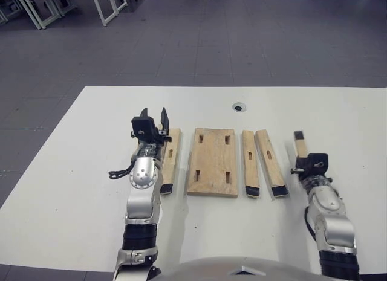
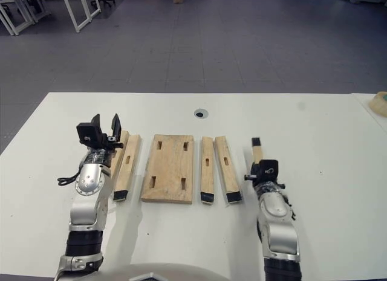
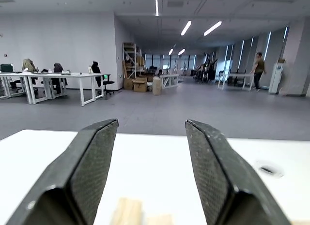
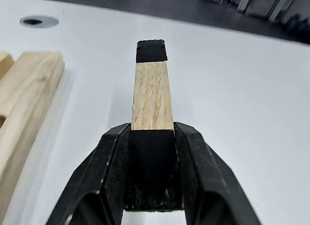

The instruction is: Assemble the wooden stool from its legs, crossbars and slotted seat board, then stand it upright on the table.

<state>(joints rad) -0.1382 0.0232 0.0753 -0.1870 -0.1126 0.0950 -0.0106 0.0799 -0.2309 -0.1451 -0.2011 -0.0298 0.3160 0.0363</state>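
1. Seat board lies flat in the middle of the bench, with two legs on each side.
2. Left gripper hangs over the left legs, fingers wide apart.
3. Right gripper squeezes the dark end of a crossbar, right of the legs.

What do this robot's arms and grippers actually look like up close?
The left arm and right arm are rounded silver-grey shells with black bands lower down. A black cable loops beside the left wrist. The left gripper and right gripper are black, each with two wedge-shaped fingers; the pads carry a fine cross-hatched texture.
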